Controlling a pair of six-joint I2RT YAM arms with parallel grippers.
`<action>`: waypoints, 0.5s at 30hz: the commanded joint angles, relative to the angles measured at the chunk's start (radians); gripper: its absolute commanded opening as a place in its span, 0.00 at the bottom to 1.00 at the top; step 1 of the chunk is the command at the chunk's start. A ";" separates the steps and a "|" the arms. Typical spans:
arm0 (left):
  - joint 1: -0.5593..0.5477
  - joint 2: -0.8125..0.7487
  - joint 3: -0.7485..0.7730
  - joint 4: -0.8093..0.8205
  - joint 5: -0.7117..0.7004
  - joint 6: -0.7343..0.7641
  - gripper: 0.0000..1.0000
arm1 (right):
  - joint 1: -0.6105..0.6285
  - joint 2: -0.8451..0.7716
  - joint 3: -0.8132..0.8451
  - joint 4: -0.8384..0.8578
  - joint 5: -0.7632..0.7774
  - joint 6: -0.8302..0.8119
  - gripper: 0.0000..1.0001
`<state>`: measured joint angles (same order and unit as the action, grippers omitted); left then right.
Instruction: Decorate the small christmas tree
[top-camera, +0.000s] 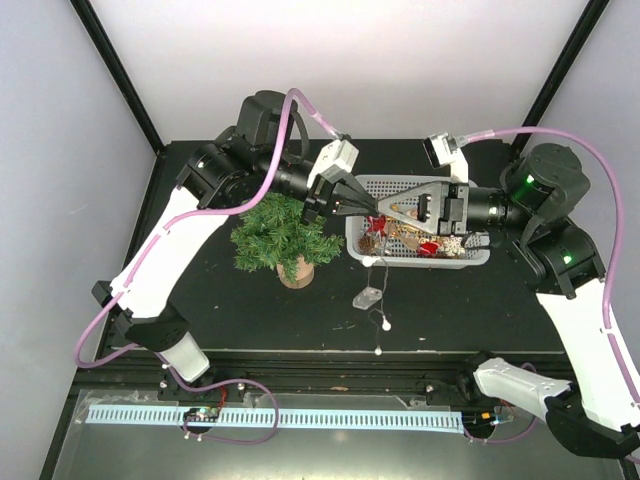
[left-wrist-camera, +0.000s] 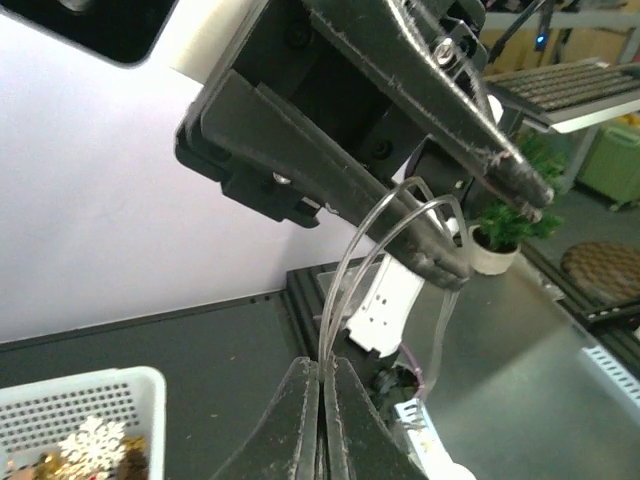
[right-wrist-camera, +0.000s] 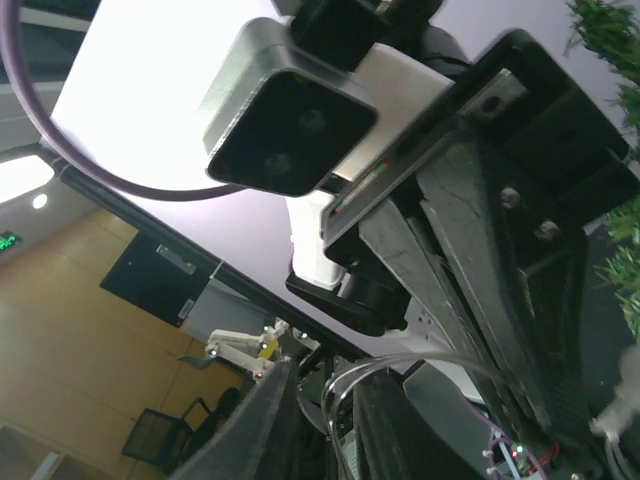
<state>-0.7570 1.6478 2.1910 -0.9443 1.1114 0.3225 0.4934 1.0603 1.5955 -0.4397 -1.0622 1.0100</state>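
Observation:
The small christmas tree (top-camera: 280, 235) stands on its wooden stump (top-camera: 296, 270) left of the middle; its needles show at the right wrist view's edge (right-wrist-camera: 610, 20). My left gripper (top-camera: 378, 208) is above the basket, shut on loops of a clear light string (left-wrist-camera: 345, 290); its closed tips show in the left wrist view (left-wrist-camera: 325, 370). The string hangs down to a clear battery box (top-camera: 367, 297) and white bulbs (top-camera: 385, 322) on the table. My right gripper (top-camera: 397, 210) faces the left one, open, with the string loop (right-wrist-camera: 352, 392) in the gap between its fingers (right-wrist-camera: 262, 420).
A white basket (top-camera: 420, 182) of ornaments sits right of the tree under both grippers; its rim shows in the left wrist view (left-wrist-camera: 90, 385), with a white snowflake (left-wrist-camera: 95, 445) inside. The black table's front edge lies near a last bulb (top-camera: 378, 350).

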 joint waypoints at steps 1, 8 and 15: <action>-0.005 -0.056 0.065 -0.087 -0.080 0.107 0.02 | 0.005 -0.029 -0.014 -0.106 0.040 -0.081 0.22; -0.009 -0.104 0.074 -0.195 -0.152 0.224 0.02 | 0.005 -0.075 -0.031 -0.230 0.069 -0.158 0.64; -0.037 -0.113 0.105 -0.267 -0.256 0.277 0.02 | 0.005 -0.127 -0.064 -0.588 0.343 -0.438 0.71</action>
<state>-0.7773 1.5414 2.2498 -1.1412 0.9306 0.5404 0.4934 0.9714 1.5673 -0.7895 -0.9150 0.7517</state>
